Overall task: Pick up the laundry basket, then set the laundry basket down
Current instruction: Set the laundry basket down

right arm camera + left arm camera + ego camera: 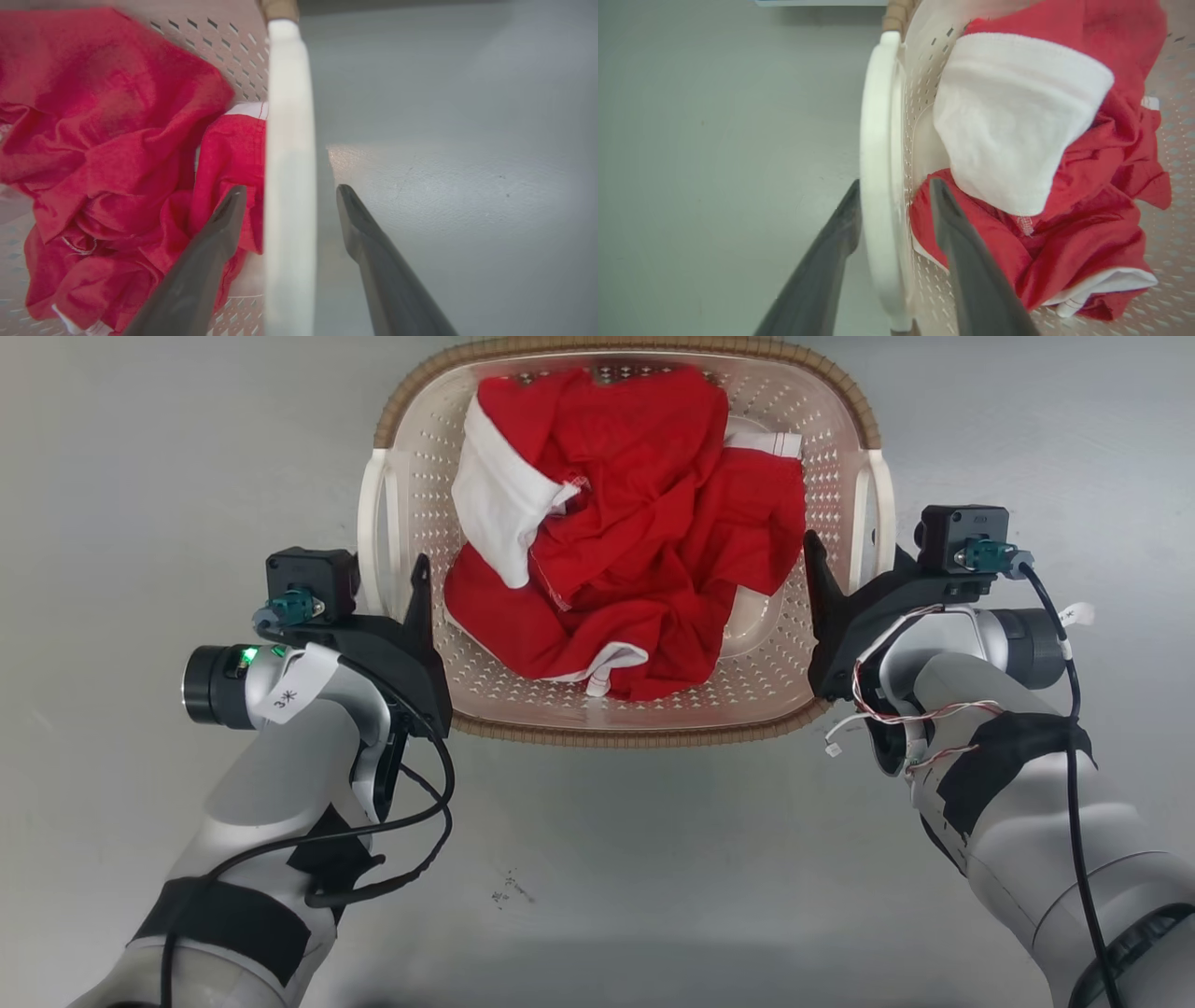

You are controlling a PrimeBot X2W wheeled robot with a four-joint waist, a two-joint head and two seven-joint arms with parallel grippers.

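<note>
The left gripper point(893, 185) is held wide, its jaws set astride the basket's left loop handle point(878, 140). In the left wrist view the outer finger point(822, 270) is seen just beside the handle's outer face, perhaps touching it. The inner finger point(966, 261) is seen inside the basket over the red cloth, with a clear gap to the handle. The right gripper point(290, 189) is likewise held wide about the right loop handle point(289, 116). In the right wrist view a gap is shown on both sides, with the inner finger point(201, 275) over the cloth and the outer finger point(387, 280) over the floor.

These gaps are made plain by the wrist views; from the head view they cannot be judged. The wider layout is given by the head view. There the laundry basket point(616, 735) is seen straight ahead on the grey floor point(607, 896), between the two arms, with a gripper at each side. It rests on the floor and is not raised. A crumpled red garment point(644, 523) with a white part point(499, 504) is seen lying in the basket. A few dark specks point(509, 893) are seen on the floor nearer the robot.
</note>
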